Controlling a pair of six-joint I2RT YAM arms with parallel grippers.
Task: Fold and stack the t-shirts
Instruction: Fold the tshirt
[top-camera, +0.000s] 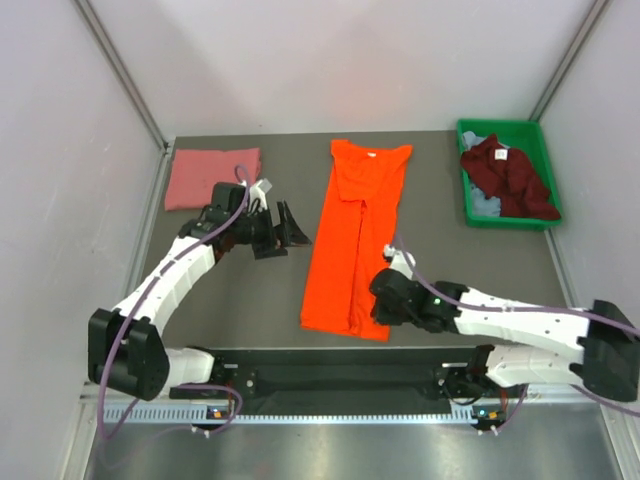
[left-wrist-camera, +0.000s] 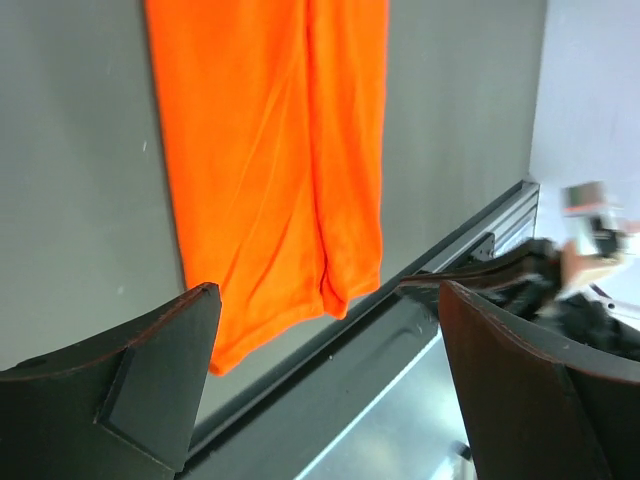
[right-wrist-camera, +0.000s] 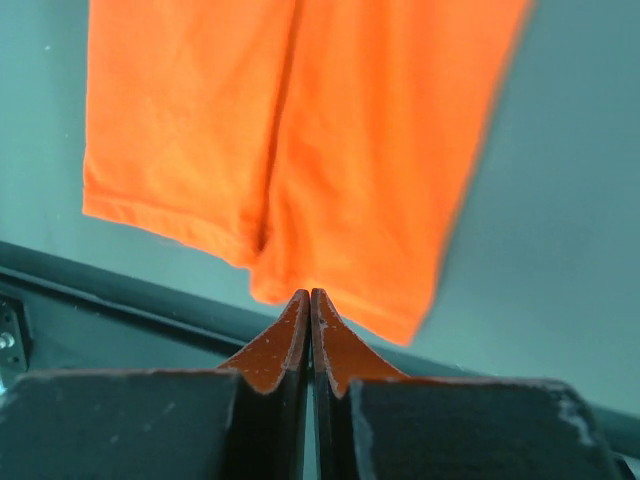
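Orange shirt (top-camera: 350, 240) lies flat in long strip, near hem right at tips of right gripper (right-wrist-camera: 311, 297) (jaws pressed together; whether cloth is pinched, cannot tell). Left gripper (left-wrist-camera: 328, 290) spread wide, empty, shirt to its right. Pink shirt (top-camera: 212, 177) folded just beyond left gripper. Maroon shirt (top-camera: 510, 180) heaped in bin (top-camera: 500, 128), far beyond right gripper.

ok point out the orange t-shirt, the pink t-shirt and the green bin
orange t-shirt (top-camera: 345, 250): top view, middle of its long body
salmon pink t-shirt (top-camera: 212, 178): top view, centre of folded cloth
green bin (top-camera: 500, 126): top view, its far rim
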